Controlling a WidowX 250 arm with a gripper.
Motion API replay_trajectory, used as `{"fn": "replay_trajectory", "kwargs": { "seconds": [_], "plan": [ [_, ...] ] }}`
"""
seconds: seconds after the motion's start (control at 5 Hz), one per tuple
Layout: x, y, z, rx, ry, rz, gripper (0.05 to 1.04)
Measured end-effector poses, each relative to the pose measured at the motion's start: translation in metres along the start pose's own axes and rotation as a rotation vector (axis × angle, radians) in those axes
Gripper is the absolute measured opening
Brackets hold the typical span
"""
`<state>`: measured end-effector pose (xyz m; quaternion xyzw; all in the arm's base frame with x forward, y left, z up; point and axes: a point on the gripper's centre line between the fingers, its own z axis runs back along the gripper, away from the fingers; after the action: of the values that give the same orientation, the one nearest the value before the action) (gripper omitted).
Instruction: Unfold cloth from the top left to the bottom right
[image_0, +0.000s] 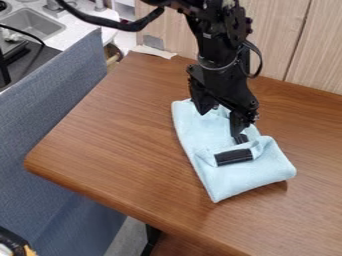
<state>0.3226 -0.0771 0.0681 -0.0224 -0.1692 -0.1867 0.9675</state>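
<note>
Tool (222, 121) low over folded light-blue cloth (260, 171) — brown wooden table (120, 135) beneath.

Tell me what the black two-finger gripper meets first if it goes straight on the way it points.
Most likely the folded light-blue cloth, with the brown wood-grain tabletop under it. The gripper points down at the cloth; depth is unclear here, so they may already touch.

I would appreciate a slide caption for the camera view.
Black robot arm over a folded light-blue cloth on a brown wood-grain table.
</note>
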Motion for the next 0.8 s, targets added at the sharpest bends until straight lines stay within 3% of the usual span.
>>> {"fn": "replay_trajectory", "kwargs": {
  "seconds": [0.2, 0.6, 0.8],
  "plan": [
    [-0.005, -0.001, -0.008, -0.005, 0.030, -0.002, 1.000],
    [-0.019, -0.013, -0.033, -0.042, 0.140, -0.093, 1.000],
    [-0.024, -0.017, -0.047, -0.031, 0.191, -0.110, 1.000]
  ]
}}
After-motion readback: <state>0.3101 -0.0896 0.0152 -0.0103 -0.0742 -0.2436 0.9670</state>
